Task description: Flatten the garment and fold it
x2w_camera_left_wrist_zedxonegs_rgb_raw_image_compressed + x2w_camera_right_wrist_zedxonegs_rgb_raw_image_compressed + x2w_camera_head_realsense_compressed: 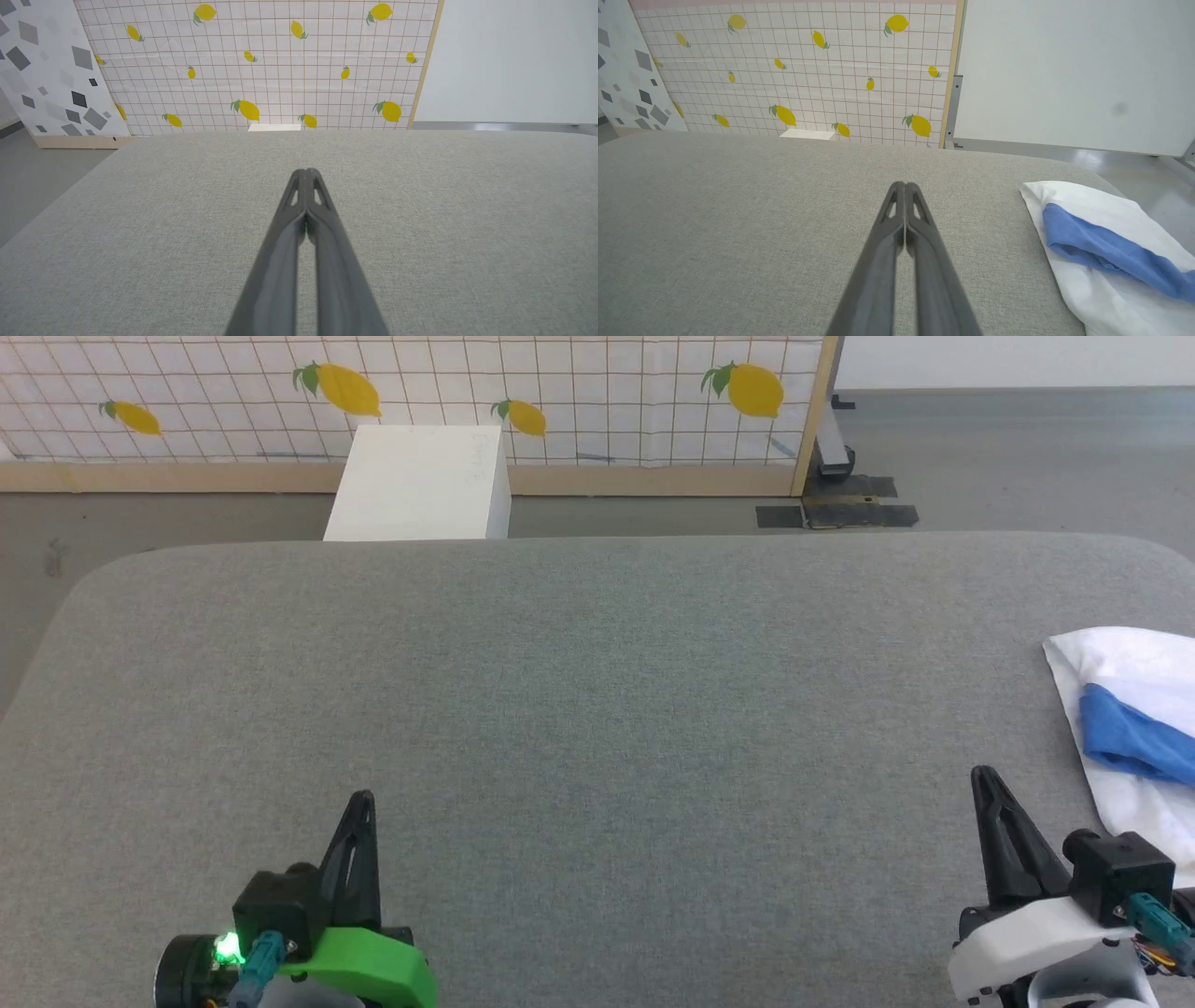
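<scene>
Looking down from the head, you see the left end effector point(362, 801) with its two dark fingers pressed together, holding nothing, over the grey table point(597, 691). Your right end effector point(982, 777) is likewise pinched closed and empty. The garment point(1130, 658) lies bunched on the table just to the right of the right end effector and a little ahead of its tips, apart from them, near the table's right edge. A blue sleeve point(1125, 737) is gathered across its white cloth. Well ahead of the left end effector, past the table's far edge, a white box point(420, 481) stands before a lemon-print screen point(579, 392).
</scene>
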Controlling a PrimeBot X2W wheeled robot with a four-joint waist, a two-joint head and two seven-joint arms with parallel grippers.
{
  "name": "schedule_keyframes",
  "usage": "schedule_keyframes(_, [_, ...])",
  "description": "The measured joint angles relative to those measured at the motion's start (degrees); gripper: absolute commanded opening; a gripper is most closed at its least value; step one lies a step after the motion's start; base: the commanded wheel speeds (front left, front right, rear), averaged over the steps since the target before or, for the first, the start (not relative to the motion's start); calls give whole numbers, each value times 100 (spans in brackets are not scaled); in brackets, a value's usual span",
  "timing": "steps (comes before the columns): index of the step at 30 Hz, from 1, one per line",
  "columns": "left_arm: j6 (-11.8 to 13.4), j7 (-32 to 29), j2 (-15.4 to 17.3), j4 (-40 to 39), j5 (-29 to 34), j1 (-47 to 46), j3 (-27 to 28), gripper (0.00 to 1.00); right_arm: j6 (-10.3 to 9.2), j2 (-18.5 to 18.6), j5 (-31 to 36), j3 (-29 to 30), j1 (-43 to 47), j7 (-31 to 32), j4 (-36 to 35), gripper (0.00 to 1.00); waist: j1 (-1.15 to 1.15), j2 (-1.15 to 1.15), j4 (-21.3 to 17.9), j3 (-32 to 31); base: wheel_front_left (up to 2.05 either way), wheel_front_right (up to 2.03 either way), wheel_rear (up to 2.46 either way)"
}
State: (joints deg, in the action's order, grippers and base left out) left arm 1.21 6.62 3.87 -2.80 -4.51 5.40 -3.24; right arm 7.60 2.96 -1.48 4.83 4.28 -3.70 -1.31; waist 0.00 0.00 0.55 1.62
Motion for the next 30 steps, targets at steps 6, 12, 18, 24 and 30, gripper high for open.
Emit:
schedule_keyframes(6, [-15,-59,-10,24,36,-62,40,0,0,0,2,-58,-57,45,11,0,0,0,-6,-18,0,0,0])
schedule_keyframes(12, [-16,-158,-19,55,62,-96,70,0,0,0,21,-116,-82,94,30,0,0,0,-13,-41,0,0,0])
schedule_keyframes(18, [-24,-238,-24,80,170,-170,97,0,0,0,52,-162,-116,121,37,0,0,0,-20,-58,0,0,0])
schedule_keyframes(24, [-49,-301,-30,112,205,-203,132,0,-1,0,54,-221,-143,169,47,0,0,0,-25,-75,0,0,0])
schedule_keyframes(30, [-65,-359,-37,148,258,-240,172,0,0,0,62,-270,-199,204,62,0,0,0,-31,-93,0,0,0])
